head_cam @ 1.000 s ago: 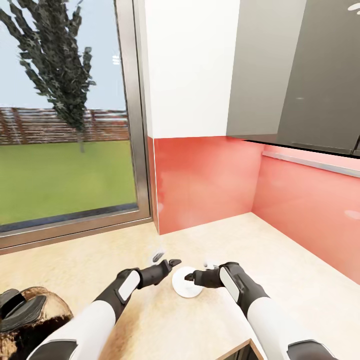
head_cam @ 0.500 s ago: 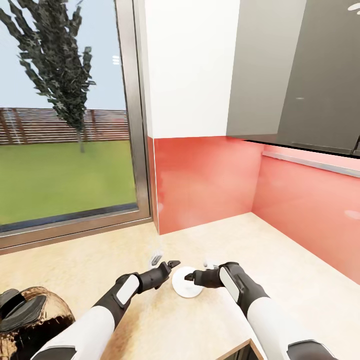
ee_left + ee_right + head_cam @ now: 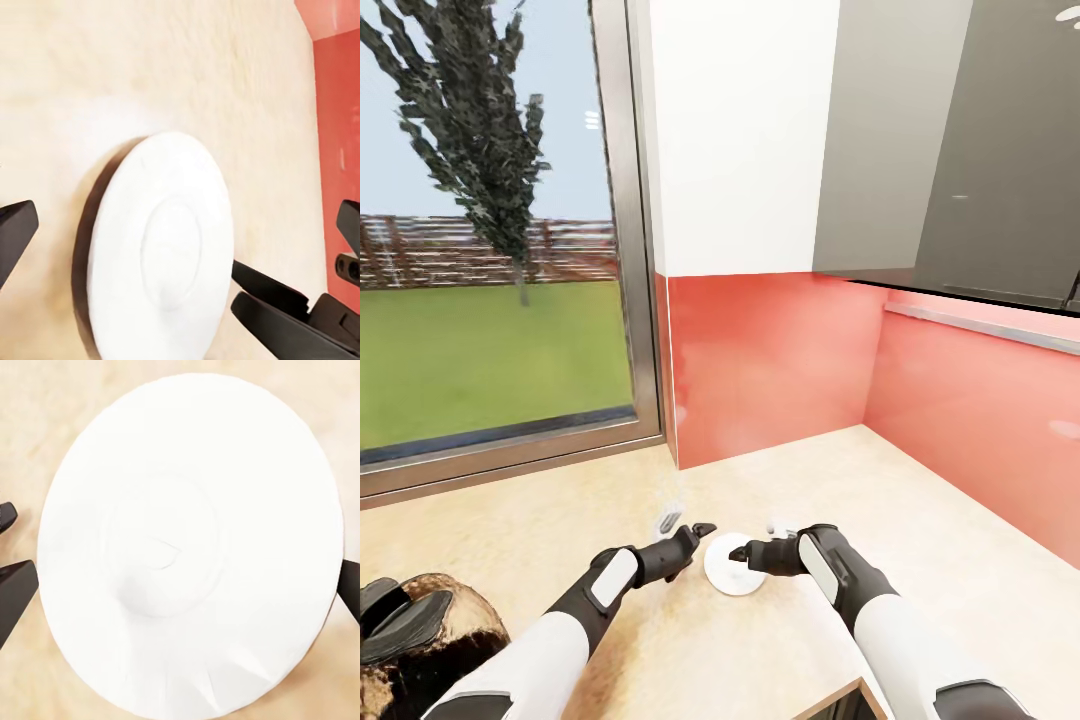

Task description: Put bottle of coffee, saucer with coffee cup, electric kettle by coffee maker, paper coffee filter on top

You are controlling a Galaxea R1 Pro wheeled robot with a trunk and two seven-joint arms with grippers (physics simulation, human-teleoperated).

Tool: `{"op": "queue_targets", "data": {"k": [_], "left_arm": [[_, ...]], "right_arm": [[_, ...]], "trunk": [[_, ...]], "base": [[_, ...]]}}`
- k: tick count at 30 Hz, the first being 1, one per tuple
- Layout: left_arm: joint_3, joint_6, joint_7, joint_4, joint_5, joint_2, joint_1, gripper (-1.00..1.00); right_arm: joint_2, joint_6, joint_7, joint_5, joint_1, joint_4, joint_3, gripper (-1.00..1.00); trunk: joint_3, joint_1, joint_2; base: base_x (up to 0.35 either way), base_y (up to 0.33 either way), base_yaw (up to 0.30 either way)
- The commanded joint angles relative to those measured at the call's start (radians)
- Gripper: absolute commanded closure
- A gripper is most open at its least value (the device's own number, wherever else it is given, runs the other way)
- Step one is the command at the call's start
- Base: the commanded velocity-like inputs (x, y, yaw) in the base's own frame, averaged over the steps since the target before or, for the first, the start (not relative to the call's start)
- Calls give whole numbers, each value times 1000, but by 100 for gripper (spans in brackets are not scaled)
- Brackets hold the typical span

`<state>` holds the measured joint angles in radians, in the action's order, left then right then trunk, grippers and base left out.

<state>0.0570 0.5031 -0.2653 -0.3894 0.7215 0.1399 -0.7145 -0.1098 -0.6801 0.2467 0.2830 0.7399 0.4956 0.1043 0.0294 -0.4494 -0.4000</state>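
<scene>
While both arms converge at lower centre of the head view, the saucer point(image 3: 732, 566) is held just above the light-wood countertop point(image 3: 920, 520), near the corner of the red backsplash point(image 3: 780, 360). The left gripper point(image 3: 688, 527) sits just beside the saucer's left rim, jaws spread wide and holding nothing. The right gripper point(image 3: 745, 552) reaches over the plate from the right; its wrist view shows the saucer point(image 3: 191, 547) between two dark fingertips point(image 3: 15, 592) set wide apart, closed on its opposite rims. In the left wrist view the saucer point(image 3: 161, 247) appears edge-on with the right gripper point(image 3: 300, 307) beyond it.

Compared with one second ago, the left gripper has drawn back slightly toward the lower left, and the saucer has not shifted; the right gripper is unchanged. This suggests the saucer has yet to be set down and released. At lower left a brownish kettle point(image 3: 420, 640) with black fittings is partly visible. The cup remains to be placed.
</scene>
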Motion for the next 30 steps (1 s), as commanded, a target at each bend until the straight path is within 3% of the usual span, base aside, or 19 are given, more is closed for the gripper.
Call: {"op": "queue_targets", "data": {"k": [1,13,16,30], "left_arm": [[6,7,0,0,2,1,0,-100],[6,6,15,0,4,1,0,-100],[6,6,15,-1,5,1,0,-100],[6,8,16,-8,6,0,0,-100]], "right_arm": [[0,-6,0,8,0,-32,3,-100],[-4,-6,1,10,0,-33,6,-100],[-21,-6,2,10,0,-31,5,-100],[-41,-6,5,10,0,-29,6,-100]], "trunk": [[-1,-1,0],[-1,-1,0],[-1,-1,0],[-1,-1,0]], "base": [[0,0,0],[0,0,0],[0,0,0],[0,0,0]]}}
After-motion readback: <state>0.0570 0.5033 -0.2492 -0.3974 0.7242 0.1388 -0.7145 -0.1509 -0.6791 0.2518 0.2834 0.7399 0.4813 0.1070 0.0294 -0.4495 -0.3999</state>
